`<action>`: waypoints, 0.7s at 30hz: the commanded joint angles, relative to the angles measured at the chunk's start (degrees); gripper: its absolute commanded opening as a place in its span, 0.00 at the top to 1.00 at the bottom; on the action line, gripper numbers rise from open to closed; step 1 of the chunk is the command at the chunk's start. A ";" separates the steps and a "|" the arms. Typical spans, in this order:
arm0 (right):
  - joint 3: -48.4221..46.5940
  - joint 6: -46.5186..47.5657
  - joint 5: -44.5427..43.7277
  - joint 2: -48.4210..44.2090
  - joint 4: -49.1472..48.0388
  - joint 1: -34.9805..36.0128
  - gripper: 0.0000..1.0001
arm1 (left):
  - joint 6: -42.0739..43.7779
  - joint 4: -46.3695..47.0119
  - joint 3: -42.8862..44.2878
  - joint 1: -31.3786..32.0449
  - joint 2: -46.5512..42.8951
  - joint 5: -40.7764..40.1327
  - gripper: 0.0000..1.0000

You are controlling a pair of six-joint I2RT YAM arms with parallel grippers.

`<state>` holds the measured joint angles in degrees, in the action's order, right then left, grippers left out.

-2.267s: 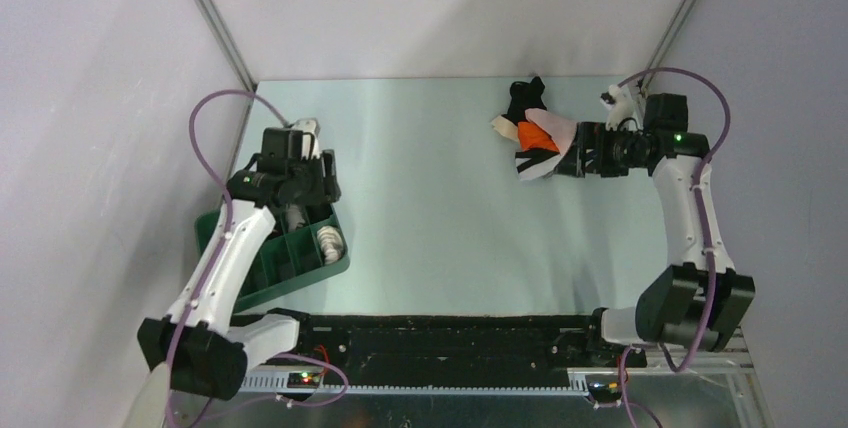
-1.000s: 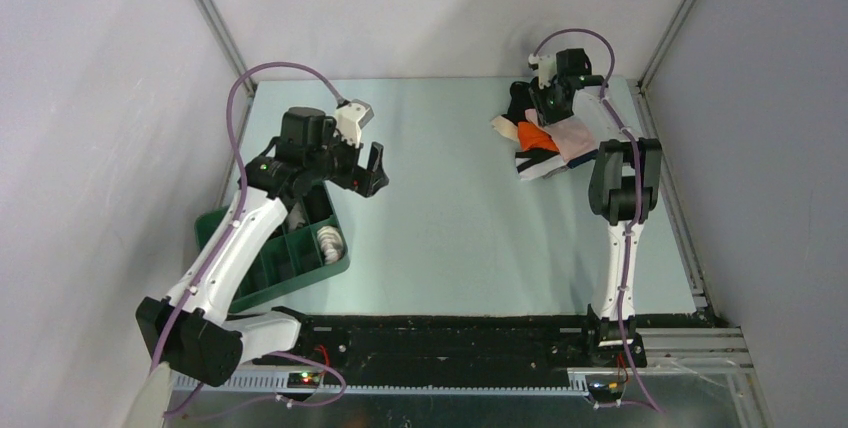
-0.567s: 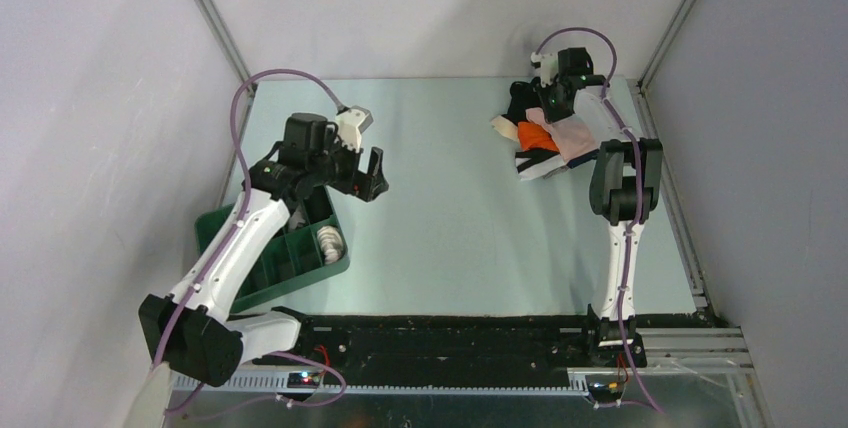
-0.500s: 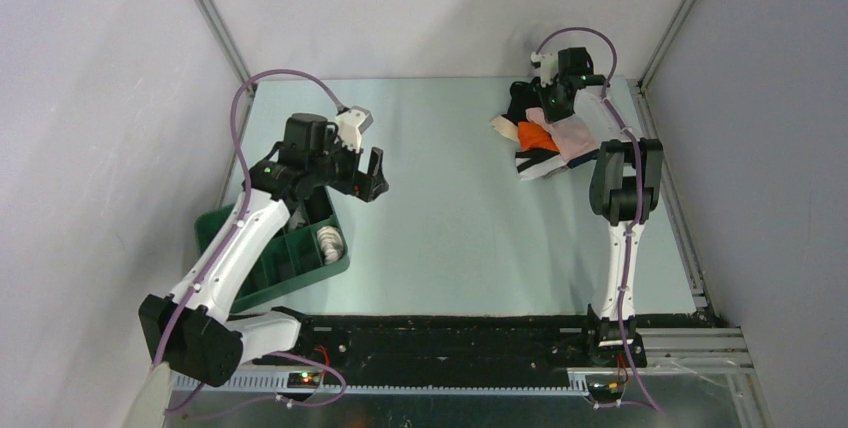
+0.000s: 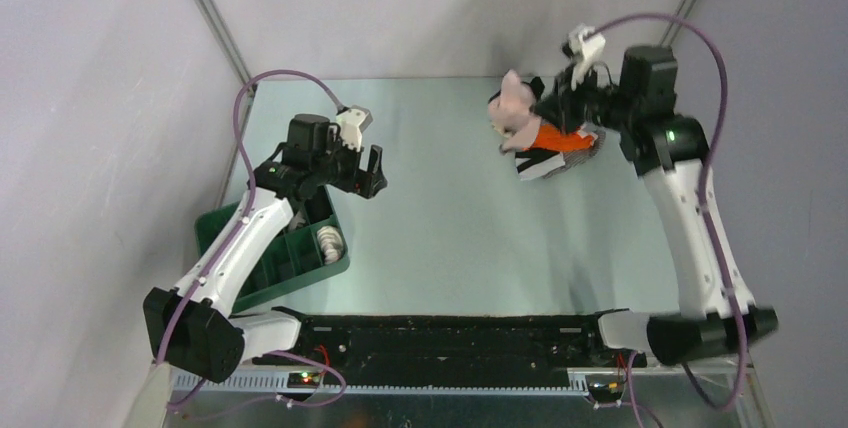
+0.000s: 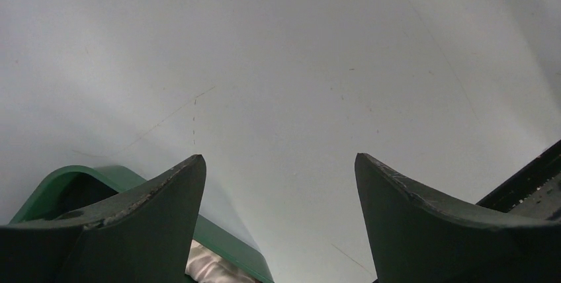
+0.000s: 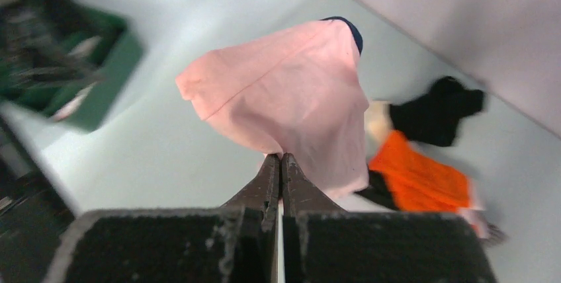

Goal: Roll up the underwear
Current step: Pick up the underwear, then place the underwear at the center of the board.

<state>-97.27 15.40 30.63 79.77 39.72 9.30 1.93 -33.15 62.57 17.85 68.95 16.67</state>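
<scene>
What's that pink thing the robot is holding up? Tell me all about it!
It is pale pink underwear, soft thin cloth with a stitched seam across it and a dark navy edge peeking out at its far end. The right gripper is shut on one edge, and the cloth hangs loose and crumpled above the table. As far as shows, only the gripper touches it. The orange piece lies on the table behind it.

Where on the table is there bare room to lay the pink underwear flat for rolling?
The middle of the table is bare, between the green tray at left and the underwear pile at far right. Crowded only around that pile, where the right gripper holds the pink underwear.
</scene>
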 commanded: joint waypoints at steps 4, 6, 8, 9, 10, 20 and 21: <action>16.41 -4.03 16.24 -13.80 9.39 6.90 1.00 | 3.44 1.42 1.17 -0.41 0.08 -2.35 0.12; 19.62 -4.88 17.30 -15.01 9.69 8.25 1.00 | 3.44 1.34 0.86 -0.44 0.23 -2.25 0.12; 22.44 -6.24 16.88 -14.03 7.96 8.85 1.00 | 3.15 1.54 0.73 -0.40 0.64 -1.92 0.12; 23.38 -7.99 16.58 -12.22 5.04 8.99 1.00 | 2.98 1.76 0.85 -0.42 0.78 -1.62 0.12; 24.62 -8.79 16.44 -10.97 3.27 9.03 1.00 | 2.79 1.89 0.96 -0.42 1.15 -1.45 0.12; 16.68 -23.03 6.02 24.40 -15.49 5.67 0.56 | 7.90 3.86 2.39 4.00 5.00 -2.02 0.17; 12.48 -23.12 6.02 24.97 -14.91 4.82 0.49 | 10.94 4.09 2.26 5.94 4.74 -1.83 0.17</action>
<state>-74.72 -2.09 41.36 100.20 29.69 17.85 5.43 -31.79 62.72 19.18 74.22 14.74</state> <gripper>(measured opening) 0.413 0.830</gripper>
